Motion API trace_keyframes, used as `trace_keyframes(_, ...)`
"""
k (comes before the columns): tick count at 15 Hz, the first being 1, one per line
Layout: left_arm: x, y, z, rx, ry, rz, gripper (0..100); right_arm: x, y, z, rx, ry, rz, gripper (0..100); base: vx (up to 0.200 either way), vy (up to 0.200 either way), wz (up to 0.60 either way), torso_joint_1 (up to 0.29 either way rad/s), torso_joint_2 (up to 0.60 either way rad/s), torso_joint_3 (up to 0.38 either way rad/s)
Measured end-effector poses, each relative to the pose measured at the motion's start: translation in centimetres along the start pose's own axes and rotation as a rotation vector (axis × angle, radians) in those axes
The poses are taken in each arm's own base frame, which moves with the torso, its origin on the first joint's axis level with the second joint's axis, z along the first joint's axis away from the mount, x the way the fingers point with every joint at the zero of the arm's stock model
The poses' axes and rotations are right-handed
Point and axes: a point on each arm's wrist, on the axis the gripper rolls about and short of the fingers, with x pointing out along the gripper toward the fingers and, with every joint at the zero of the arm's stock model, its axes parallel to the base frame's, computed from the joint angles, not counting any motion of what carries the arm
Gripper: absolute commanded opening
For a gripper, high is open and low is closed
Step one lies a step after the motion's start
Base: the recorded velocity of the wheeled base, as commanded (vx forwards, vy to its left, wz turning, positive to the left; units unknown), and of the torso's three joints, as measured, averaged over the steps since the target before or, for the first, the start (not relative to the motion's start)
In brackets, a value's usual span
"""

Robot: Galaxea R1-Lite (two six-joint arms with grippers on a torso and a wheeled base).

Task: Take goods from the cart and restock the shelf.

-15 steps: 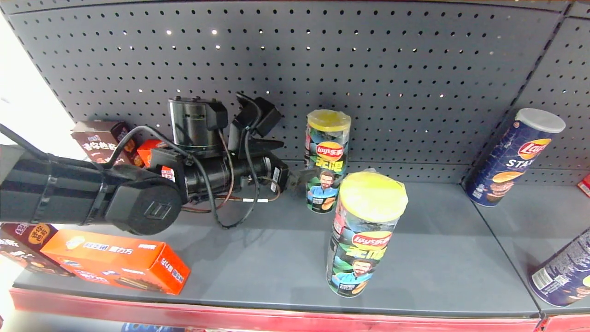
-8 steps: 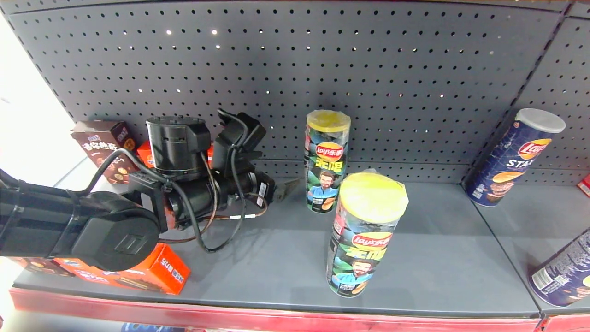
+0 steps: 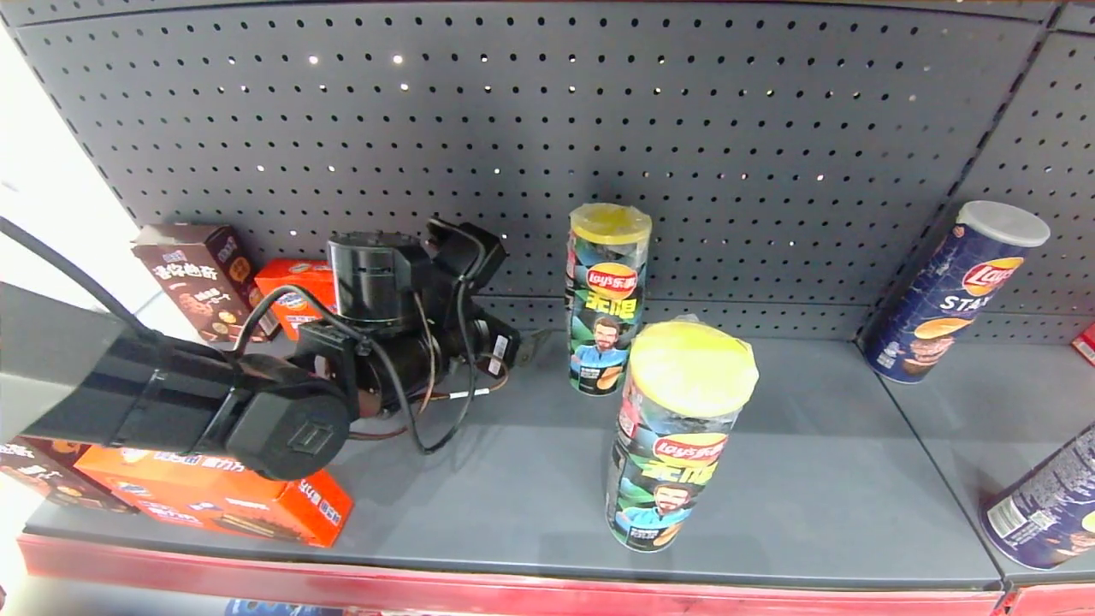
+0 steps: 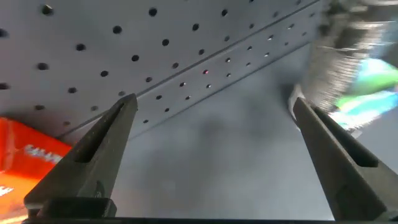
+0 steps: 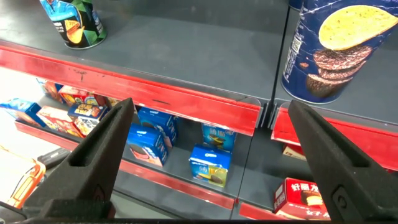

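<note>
Yellow-lidded chip can [image 3: 608, 299] stands upright at the back of the grey shelf [image 3: 813, 479], right by the pegboard [image 3: 547, 128]. A second can [image 3: 676, 436] of the same kind stands upright nearer the front edge, a bit to the right, and the two don't touch.

The left gripper [image 4: 212, 102] sits low over the shelf just left of the back can, pointed its way but not touching it. Its jaws are spread wide with nothing between them, just bare shelf and pegboard in the gap. From the left wrist view the can is a blur off beside one finger.

Behind the left arm there's a brown box [image 3: 201, 278] and a small orange box [image 3: 295, 287] against the pegboard. A long orange box [image 3: 222, 496] lies flat at the front-left corner, partly under the arm.

Over to the right, a blue can [image 3: 954, 291] sits near the pegboard in the next bay, and another blue can [image 3: 1039, 513] is at that bay's front.

The right gripper [image 5: 209, 104] hangs out in front of the shelf's red front edge [image 5: 186, 99], jaws released too and empty, with blue boxes [image 5: 152, 140] on the lower shelf beyond it.
</note>
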Motion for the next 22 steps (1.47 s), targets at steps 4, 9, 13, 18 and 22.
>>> trace_keyframes(4, 1.8, -1.2, -0.4, -0.001, 0.005, -0.023, 100, 0.0, 0.0, 0.0, 0.0, 0.0, 0.0, 100, 0.0, 0.0, 0.0, 0.0, 0.0, 0.0)
trace_keyframes(9, 2.5, -2.1, -0.5, 0.0, 0.006, -0.043, 100, 0.0, 0.0, 0.0, 0.0, 0.0, 0.0, 100, 0.0, 0.0, 0.0, 0.0, 0.0, 0.0)
trace_keyframes(13, 2.9, -2.3, -0.5, 0.0, 0.002, -0.047, 100, 0.0, 0.0, 0.0, 0.0, 0.0, 0.0, 100, 0.0, 0.0, 0.0, 0.0, 0.0, 0.0)
trace_keyframes(18, 1.5, -2.1, 0.1, -0.009, -0.003, -0.032, 100, 0.0, 0.0, 0.0, 0.0, 0.0, 0.0, 100, 0.0, 0.0, 0.0, 0.0, 0.0, 0.0)
trace_keyframes(22, -3.1, -0.5, 3.0, -0.024, -0.075, 0.012, 100, 0.0, 0.0, 0.0, 0.0, 0.001, 0.0, 100, 0.0, 0.0, 0.0, 0.0, 0.0, 0.0)
